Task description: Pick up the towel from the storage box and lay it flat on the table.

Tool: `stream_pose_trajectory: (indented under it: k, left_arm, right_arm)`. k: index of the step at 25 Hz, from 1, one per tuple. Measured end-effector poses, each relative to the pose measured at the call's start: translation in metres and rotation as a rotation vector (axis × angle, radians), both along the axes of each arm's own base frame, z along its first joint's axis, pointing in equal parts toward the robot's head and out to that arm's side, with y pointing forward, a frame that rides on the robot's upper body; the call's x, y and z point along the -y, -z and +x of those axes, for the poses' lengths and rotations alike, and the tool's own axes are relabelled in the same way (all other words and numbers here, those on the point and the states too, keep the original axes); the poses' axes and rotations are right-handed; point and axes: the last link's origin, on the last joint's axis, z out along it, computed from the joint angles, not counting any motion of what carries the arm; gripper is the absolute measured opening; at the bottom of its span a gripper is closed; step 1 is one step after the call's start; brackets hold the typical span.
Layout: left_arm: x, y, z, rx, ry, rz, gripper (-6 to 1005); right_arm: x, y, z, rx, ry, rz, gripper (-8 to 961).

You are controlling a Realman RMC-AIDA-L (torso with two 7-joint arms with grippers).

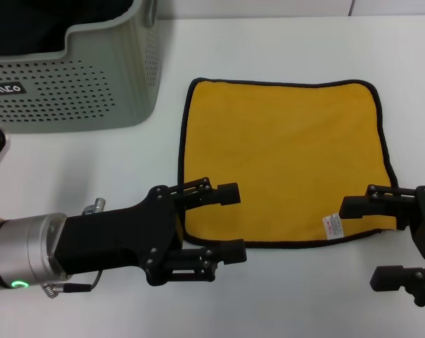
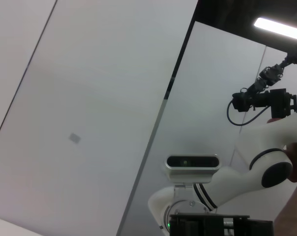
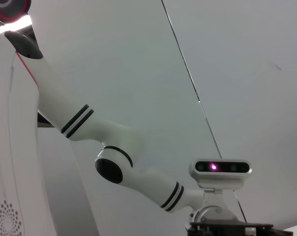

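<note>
the towel (image 1: 283,158) is spread flat, yellow face up, mid-table (image 1: 283,296) beside the storage box (image 1: 79,77) at the far-left corner, its label only partly legible, while the left gripper (image 1: 230,222) and right gripper (image 1: 364,243) are held open, empty

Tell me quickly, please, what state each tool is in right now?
Left tool: open, holding nothing, over the near left corner of the towel.
Right tool: open, holding nothing, at the towel's near right corner.

Towel (image 1: 283,158) plush matt cloth; storage box (image 1: 93,77) perforated plastic; table (image 1: 283,303) smooth.
</note>
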Motion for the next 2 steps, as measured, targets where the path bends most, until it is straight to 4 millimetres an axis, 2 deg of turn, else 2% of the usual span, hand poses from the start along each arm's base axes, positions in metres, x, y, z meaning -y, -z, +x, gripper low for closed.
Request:
stream_pose_trajectory:
  k: [2]
  left_arm:
    - [0.0000, -0.0001, -0.0002, 0.002, -0.003, 0.003, 814]
  right_arm:
    - [0.0002, -0.0003, -0.0001, -0.002, -0.001, -0.001, 841]
